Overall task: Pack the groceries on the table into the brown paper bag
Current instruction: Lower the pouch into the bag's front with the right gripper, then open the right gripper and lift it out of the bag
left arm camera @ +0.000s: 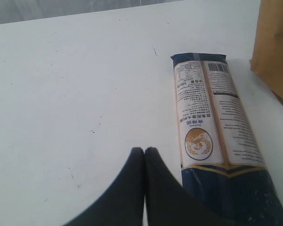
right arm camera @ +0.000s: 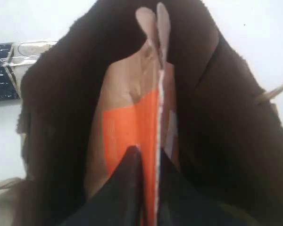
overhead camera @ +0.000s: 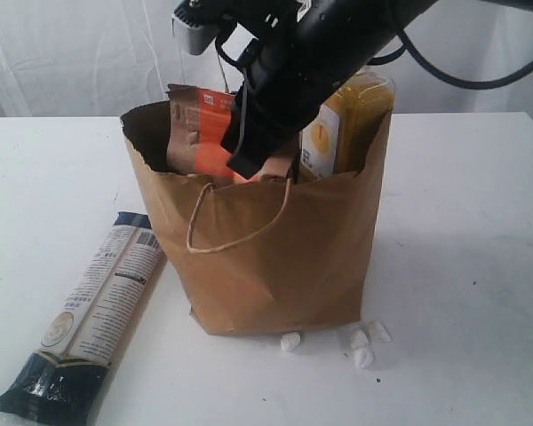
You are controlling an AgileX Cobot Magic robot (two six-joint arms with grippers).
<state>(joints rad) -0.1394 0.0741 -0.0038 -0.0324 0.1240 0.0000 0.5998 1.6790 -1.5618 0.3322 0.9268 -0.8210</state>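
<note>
Pouch (right arm camera: 127, 122) edge pinched between right claw (right arm camera: 148, 155) tips (inside bag (overhead camera: 275, 257)); left claw (left arm camera: 144, 149) closed, empty.

The brown paper bag (overhead camera: 284, 257) is crinkly, dull paper. The long packet (left arm camera: 212, 127) is shiny plastic. The pouch (overhead camera: 195, 133) may be smooth paper.

Left gripper (left arm camera: 144, 150) closed, right gripper (right arm camera: 148, 157) pinching
</note>
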